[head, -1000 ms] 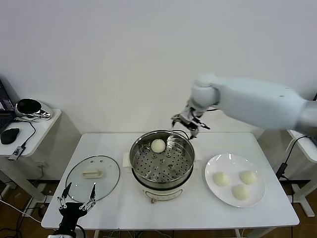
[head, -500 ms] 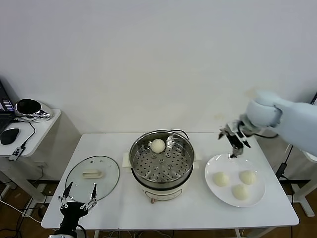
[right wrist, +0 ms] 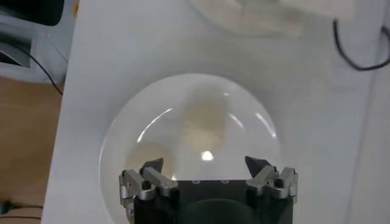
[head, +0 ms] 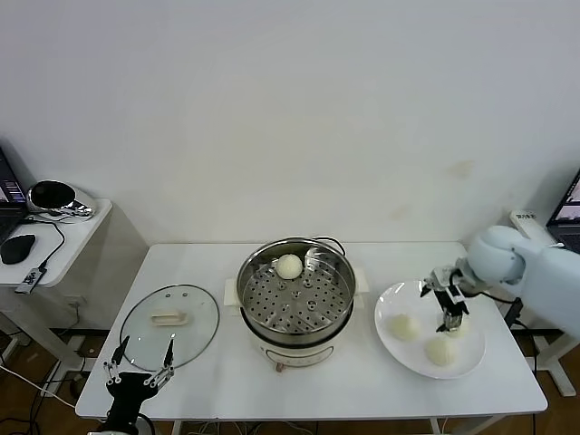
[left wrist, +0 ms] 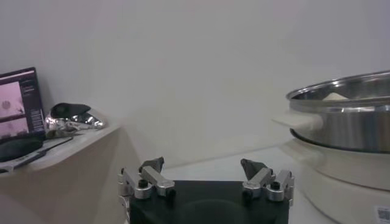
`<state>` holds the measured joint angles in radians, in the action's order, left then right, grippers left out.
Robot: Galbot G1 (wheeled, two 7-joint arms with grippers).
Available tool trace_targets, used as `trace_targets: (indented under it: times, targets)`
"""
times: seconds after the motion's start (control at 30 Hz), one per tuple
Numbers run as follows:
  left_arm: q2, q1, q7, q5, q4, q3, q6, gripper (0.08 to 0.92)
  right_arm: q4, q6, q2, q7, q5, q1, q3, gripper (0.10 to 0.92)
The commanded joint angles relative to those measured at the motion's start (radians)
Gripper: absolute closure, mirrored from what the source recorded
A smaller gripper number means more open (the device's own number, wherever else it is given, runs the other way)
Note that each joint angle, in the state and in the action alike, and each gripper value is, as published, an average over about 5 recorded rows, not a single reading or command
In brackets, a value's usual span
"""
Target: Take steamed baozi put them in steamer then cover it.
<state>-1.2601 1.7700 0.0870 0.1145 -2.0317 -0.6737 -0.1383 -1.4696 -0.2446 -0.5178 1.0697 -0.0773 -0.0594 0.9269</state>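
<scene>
The steamer [head: 296, 308] stands at the table's centre with one baozi [head: 289, 265] on its perforated tray at the far side. Three more baozi lie on a white plate [head: 399, 361] at the right: one [head: 403, 326] to the left, one [head: 441, 349] at the front, and one partly hidden under my right gripper [head: 446, 308]. That gripper hangs open and empty well above the plate. In the right wrist view, the gripper [right wrist: 204, 164] is over the plate [right wrist: 122, 140], with a baozi [right wrist: 204, 119] ahead of it. The glass cover [head: 169, 319] lies flat at the left. My left gripper [head: 139, 367] is open at the front left table edge.
A side table [head: 63, 236] at the far left holds a mouse and a headset. In the left wrist view, the left gripper [left wrist: 203, 165] sits low with the steamer [left wrist: 347, 119] off to one side. A cable [head: 526, 290] hangs beyond the table's right edge.
My right gripper has swung from the steamer's far rim to the right and down, and is now well above the plate. The left arm has not moved.
</scene>
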Motion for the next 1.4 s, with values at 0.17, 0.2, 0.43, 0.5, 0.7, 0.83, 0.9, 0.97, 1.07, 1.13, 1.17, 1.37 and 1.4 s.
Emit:
trace_targets:
  times: [0.17,0.2,0.43,0.5,0.7,0.83,0.9,0.97,1.07,1.13,1.17,1.37,1.4]
  targets:
    - [0.002,0.001,0.0,0.002,0.002,-0.008,-0.002,0.177,0.155,0.032,-0.134,-0.035,-0.058,0.159,-0.117,0.203]
    - [0.002,0.0,0.0,0.002,0.003,-0.009,-0.002,0.177,0.161,0.033,-0.143,-0.037,-0.058,0.156,-0.116,0.203]
    - [0.004,-0.01,-0.001,0.002,0.014,-0.009,-0.002,0.177,0.19,0.022,-0.192,-0.048,-0.065,0.145,-0.103,0.203]
    - [0.004,-0.013,-0.001,0.002,0.016,-0.008,-0.002,0.177,0.197,0.019,-0.205,-0.052,-0.07,0.146,-0.105,0.203]
    - [0.006,-0.017,0.0,0.006,0.019,-0.009,-0.001,0.177,0.206,0.016,-0.223,-0.05,-0.081,0.152,-0.106,0.203]
    - [0.005,-0.017,0.0,0.007,0.021,-0.012,-0.002,0.177,0.21,0.013,-0.224,-0.047,-0.094,0.15,-0.107,0.205]
    - [0.004,-0.017,0.0,0.008,0.021,-0.013,-0.002,0.177,0.21,0.01,-0.223,-0.047,-0.098,0.149,-0.108,0.216]
    - [0.003,-0.017,0.0,0.009,0.021,-0.013,-0.002,0.177,0.21,0.008,-0.223,-0.048,-0.1,0.15,-0.11,0.233]
    - [0.002,-0.017,0.0,0.01,0.023,-0.012,-0.003,0.177,0.209,0.004,-0.224,-0.047,-0.103,0.152,-0.113,0.27]
    - [0.002,-0.018,0.0,0.01,0.023,-0.012,-0.003,0.177,0.205,0.001,-0.222,-0.043,-0.105,0.153,-0.115,0.296]
    - [0.002,-0.018,0.0,0.01,0.023,-0.012,-0.003,0.177,0.203,0.0,-0.22,-0.04,-0.106,0.153,-0.115,0.309]
    - [0.001,-0.015,0.001,0.011,0.02,-0.013,-0.004,0.177,0.171,-0.006,-0.186,-0.028,-0.09,0.125,-0.116,0.426]
    - [0.001,-0.015,0.001,0.011,0.02,-0.013,-0.004,0.177,0.157,-0.01,-0.172,-0.024,-0.079,0.109,-0.114,0.439]
